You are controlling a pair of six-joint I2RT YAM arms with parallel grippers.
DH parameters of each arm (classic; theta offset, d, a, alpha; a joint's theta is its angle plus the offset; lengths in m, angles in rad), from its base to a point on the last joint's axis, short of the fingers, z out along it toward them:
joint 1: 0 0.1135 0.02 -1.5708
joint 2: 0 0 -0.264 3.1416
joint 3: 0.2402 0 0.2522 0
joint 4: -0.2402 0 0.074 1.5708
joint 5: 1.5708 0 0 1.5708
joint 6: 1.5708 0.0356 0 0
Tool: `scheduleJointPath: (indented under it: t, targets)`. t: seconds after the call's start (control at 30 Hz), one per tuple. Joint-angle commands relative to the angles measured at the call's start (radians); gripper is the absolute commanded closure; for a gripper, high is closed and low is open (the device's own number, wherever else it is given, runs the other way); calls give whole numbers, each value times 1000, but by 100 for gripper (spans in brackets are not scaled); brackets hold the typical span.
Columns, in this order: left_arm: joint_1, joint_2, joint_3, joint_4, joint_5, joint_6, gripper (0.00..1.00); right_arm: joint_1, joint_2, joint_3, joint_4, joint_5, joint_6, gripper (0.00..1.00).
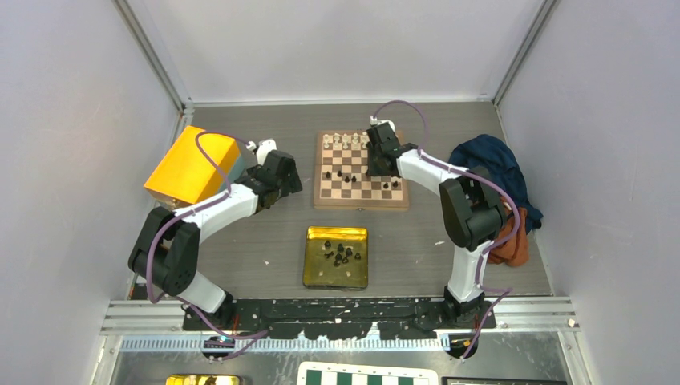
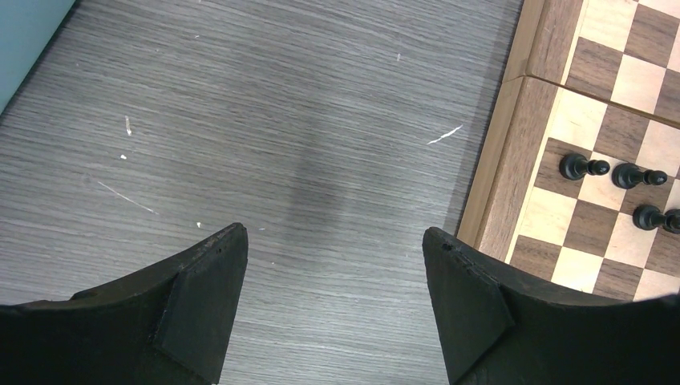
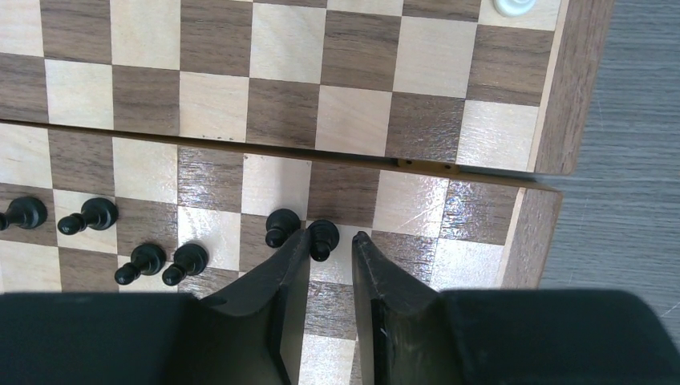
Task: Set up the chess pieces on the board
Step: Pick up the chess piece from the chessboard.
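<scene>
The wooden board (image 1: 317, 172) lies at the table's middle back, with cream-white pieces (image 1: 346, 142) along its far row and a few black ones (image 1: 345, 175) nearer. My right gripper (image 3: 331, 234) is low over the board, jaws a narrow gap apart around a standing black pawn (image 3: 323, 233). The pawn touches the left finger and a sliver of square shows beside the right one. More black pawns (image 3: 186, 261) stand to its left. My left gripper (image 2: 334, 237) hangs open and empty over bare table, just left of the board's rim (image 2: 501, 172).
A gold tray (image 1: 313, 273) with several loose black pieces (image 1: 338, 253) sits in front of the board. A yellow box (image 1: 191, 164) stands at the back left. Blue cloth (image 1: 493, 164) and orange cloth (image 1: 513, 245) lie at the right. A green-and-white board (image 1: 365, 375) sits below the arm bases.
</scene>
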Motion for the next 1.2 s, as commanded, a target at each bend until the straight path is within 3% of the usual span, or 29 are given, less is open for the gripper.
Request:
scheduleJointPath:
  t: [0.0, 0.43, 1.17]
  targets:
    - [-4, -14, 37, 32, -33, 15, 19, 5, 0, 48, 28, -4, -6, 69]
    - [-4, -12, 34, 33, -34, 14, 19, 3, -5, 43, 25, 3, -13, 87]
    - [-4, -28, 23, 24, -29, 3, 19, 46, -177, -112, 25, 50, -2, 90]
